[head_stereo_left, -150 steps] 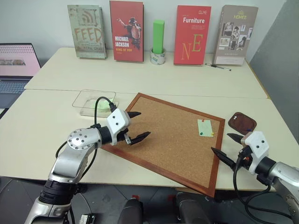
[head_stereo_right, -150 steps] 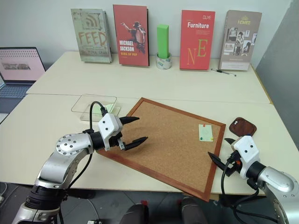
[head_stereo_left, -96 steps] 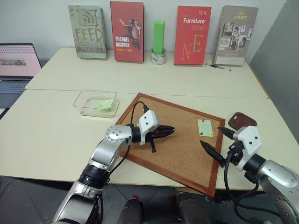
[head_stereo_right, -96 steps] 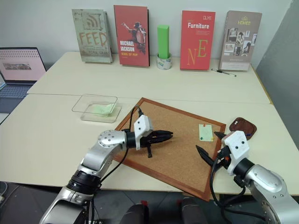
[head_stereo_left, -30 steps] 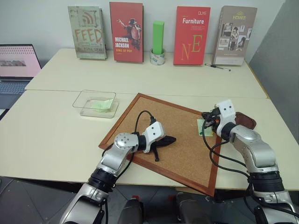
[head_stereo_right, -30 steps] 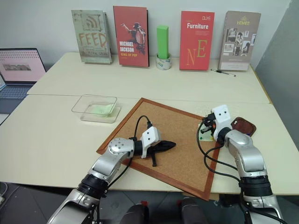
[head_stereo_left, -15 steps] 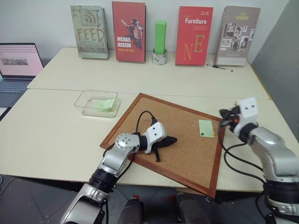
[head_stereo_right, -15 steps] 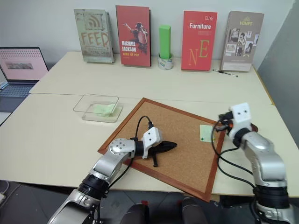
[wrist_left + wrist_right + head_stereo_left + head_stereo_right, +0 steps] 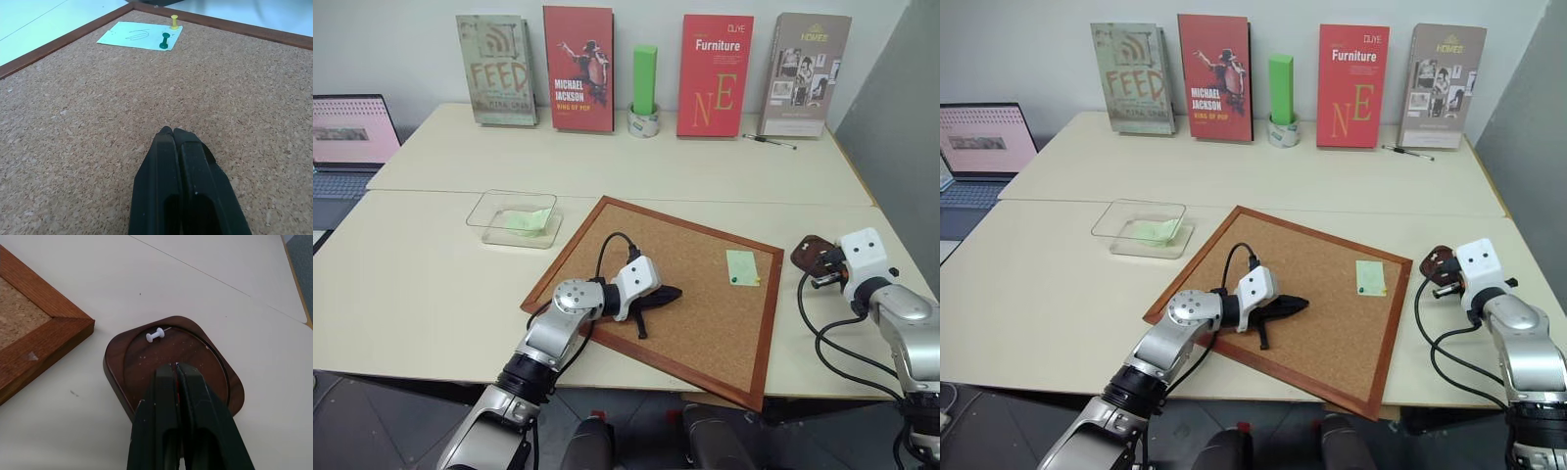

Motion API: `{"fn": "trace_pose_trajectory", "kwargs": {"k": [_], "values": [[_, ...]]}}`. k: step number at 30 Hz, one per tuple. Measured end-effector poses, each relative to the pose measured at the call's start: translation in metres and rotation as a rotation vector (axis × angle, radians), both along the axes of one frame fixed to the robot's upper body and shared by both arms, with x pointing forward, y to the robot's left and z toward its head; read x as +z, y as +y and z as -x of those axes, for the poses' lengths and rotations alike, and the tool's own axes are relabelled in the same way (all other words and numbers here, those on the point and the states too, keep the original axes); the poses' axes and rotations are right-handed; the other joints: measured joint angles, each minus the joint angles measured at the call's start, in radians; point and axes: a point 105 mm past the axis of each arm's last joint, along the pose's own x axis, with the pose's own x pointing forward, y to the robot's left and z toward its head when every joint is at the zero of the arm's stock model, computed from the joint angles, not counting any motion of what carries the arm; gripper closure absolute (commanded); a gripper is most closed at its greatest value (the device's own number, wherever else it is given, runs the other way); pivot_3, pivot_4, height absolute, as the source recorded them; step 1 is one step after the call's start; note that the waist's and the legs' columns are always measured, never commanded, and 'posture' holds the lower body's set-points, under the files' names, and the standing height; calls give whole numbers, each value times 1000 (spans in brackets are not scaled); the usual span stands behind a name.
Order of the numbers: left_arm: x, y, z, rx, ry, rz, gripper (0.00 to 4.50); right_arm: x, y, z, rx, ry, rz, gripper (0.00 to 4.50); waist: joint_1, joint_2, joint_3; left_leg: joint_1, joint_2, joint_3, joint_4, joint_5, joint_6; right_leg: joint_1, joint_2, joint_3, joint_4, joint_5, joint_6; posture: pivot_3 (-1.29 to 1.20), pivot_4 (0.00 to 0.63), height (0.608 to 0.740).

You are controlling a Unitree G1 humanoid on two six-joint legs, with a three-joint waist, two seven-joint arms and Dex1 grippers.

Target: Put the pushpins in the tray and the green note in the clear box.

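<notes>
The green note [image 9: 742,266] lies on the cork board, held by a green pushpin [image 9: 165,41] and a yellow pushpin [image 9: 174,20]. My left gripper [image 9: 168,131] rests shut and empty on the cork, well short of the note. Off the board's right edge sits the dark brown tray [image 9: 210,360], with a white pushpin [image 9: 155,336] lying in it. My right gripper [image 9: 176,366] hovers just above the tray, shut, with a thin sliver of red showing between its fingers. The clear box [image 9: 481,211] stands left of the board with a pale green slip [image 9: 529,219] inside.
The wood-framed cork board [image 9: 636,240] takes up the table's middle. Books, a green block on a tape roll [image 9: 645,78] and a pen [image 9: 769,141] line the far edge. A laptop [image 9: 347,132] sits far left. A grey partition rises on the right.
My right gripper has swung right from the note to above the tray. The red pin seen on the note earlier is gone from it. The left arm has moved right over the cork and shut its gripper.
</notes>
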Motion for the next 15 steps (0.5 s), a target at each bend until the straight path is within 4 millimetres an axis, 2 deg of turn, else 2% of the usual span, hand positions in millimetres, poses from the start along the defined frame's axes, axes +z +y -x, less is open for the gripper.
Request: {"fn": "trace_pose_trajectory", "kwargs": {"k": [6,11,15], "values": [[0,0,0,0,-1,-1,4500,-4,-5,-9,-18,9,-15,2670,0,0,0,0,0,0,0,0,0,0,0,0,0,0,0,0,150,740],[0,1,0,-1,-1,-3,4500,-3,-5,-11,-18,4,-18,1416,-1,0,0,0,0,0,0,0,0,0,0,0,0,0,0,0,150,740],[0,1,0,-2,-2,-4,4500,-3,-4,-12,-17,1,-28,1416,-1,0,0,0,0,0,0,0,0,0,0,0,0,0,0,0,150,740]]}}
